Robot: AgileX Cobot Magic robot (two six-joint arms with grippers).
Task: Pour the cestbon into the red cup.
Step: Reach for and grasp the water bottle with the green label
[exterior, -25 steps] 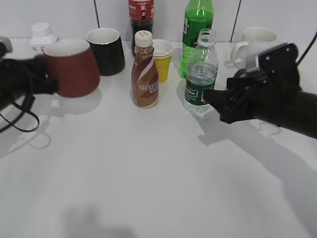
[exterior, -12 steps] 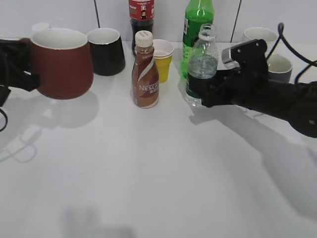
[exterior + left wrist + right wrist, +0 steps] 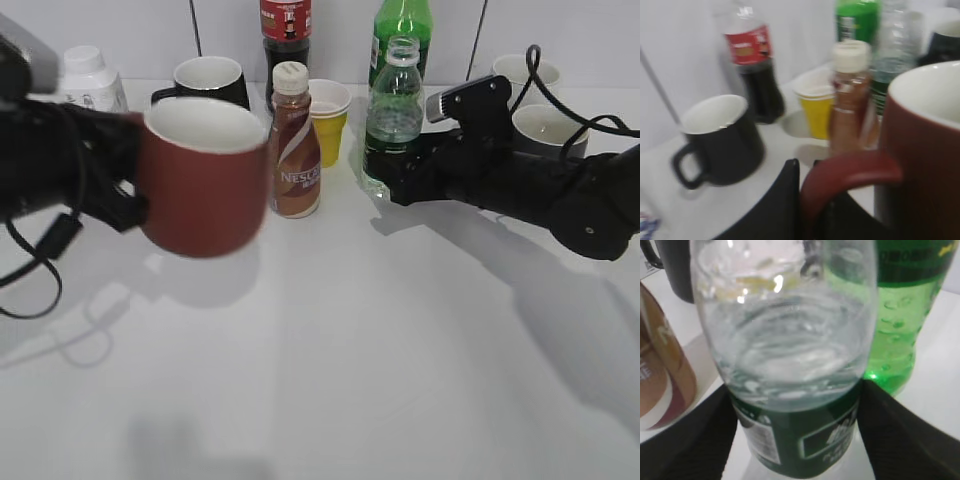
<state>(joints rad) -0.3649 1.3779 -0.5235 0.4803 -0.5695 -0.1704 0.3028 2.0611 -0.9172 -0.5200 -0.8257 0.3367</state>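
The red cup [image 3: 203, 177] was held up off the table [image 3: 330, 340] on the left, upright, its handle pinched by the left gripper [image 3: 805, 200], arm reaching in level from the left edge. Right of the coffee bottle [image 3: 292, 141], the cestbon [image 3: 392, 112] was gripped upright around its label by the right gripper [image 3: 392, 178], arm stretched in low from the right.

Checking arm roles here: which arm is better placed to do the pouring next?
Right. The right gripper is clamped on the cestbon, upright and uncapped. The left gripper holds the red cup by its handle, lifted with its mouth up, ready to receive.
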